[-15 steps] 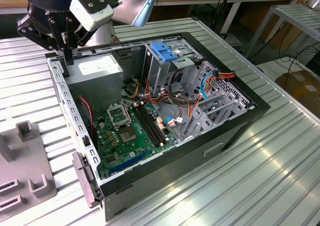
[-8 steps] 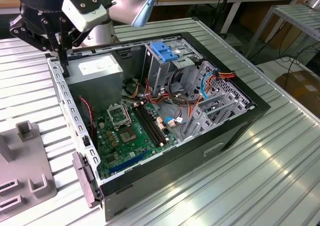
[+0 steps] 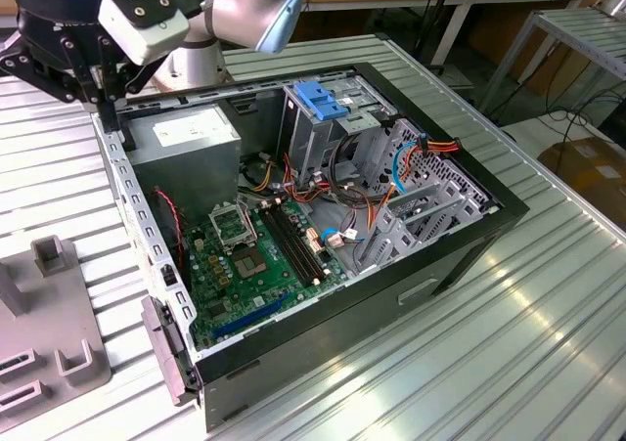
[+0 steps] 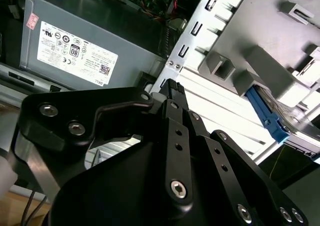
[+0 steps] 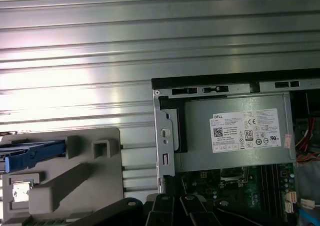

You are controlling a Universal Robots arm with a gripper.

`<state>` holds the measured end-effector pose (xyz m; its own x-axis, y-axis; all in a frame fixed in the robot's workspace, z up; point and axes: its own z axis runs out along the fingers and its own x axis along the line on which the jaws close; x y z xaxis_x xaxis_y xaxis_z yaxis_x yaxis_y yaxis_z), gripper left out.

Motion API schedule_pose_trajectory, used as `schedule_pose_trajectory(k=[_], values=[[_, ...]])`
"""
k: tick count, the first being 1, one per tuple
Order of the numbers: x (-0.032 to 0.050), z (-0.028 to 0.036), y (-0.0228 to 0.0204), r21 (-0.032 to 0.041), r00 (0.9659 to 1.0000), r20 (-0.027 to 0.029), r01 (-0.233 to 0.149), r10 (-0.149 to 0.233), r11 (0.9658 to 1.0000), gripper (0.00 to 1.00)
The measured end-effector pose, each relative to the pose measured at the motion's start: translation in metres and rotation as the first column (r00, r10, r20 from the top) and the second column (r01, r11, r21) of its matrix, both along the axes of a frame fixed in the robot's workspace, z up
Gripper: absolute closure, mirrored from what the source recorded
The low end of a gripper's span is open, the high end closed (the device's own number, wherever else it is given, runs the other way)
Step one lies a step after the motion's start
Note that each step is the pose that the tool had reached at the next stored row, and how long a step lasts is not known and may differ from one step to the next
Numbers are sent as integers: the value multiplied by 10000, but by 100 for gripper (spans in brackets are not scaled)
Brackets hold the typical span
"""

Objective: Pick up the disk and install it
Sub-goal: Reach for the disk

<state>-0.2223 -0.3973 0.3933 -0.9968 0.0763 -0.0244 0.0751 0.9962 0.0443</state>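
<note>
The disk point(image 5: 31, 155) lies in a grey holder point(image 5: 80, 183) on the table beside the computer case; its blue bracket and a strip of its metal body show. In the second wrist view the disk's blue bracket point(image 4: 267, 115) sits on top of the holder point(image 4: 260, 60). My gripper point(image 3: 105, 109) hangs over the case's back corner by the grey power supply point(image 3: 186, 138), well apart from the disk. Its black fingers meet at the tip point(image 4: 171, 87) with nothing between them.
The open computer case point(image 3: 469, 255) lies on a ribbed aluminium table point(image 3: 528, 343), with a green motherboard point(image 3: 254, 255), cables and a light-blue latch block point(image 3: 323, 99) on the drive cage. The holder point(image 3: 49, 333) is at the exterior view's left. Boxes and benches stand behind.
</note>
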Motion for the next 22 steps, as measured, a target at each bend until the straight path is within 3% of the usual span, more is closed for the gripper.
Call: schedule_pose_trajectory(k=[7, 12, 13, 15, 17, 22], values=[[-165, 0, 8, 0, 10000, 0, -1, 1, 10000, 90], [-313, 0, 14, 0, 10000, 0, -2, 2, 10000, 90], [-374, 0, 14, 0, 10000, -3, 0, 0, 10000, 90], [-432, 0, 18, -1, 10000, -31, 0, 0, 10000, 90], [-525, -1, 29, 0, 9999, -136, -1, 1, 10000, 90], [-759, -10, 98, 0, 9999, -143, -1, 1, 10000, 90]])
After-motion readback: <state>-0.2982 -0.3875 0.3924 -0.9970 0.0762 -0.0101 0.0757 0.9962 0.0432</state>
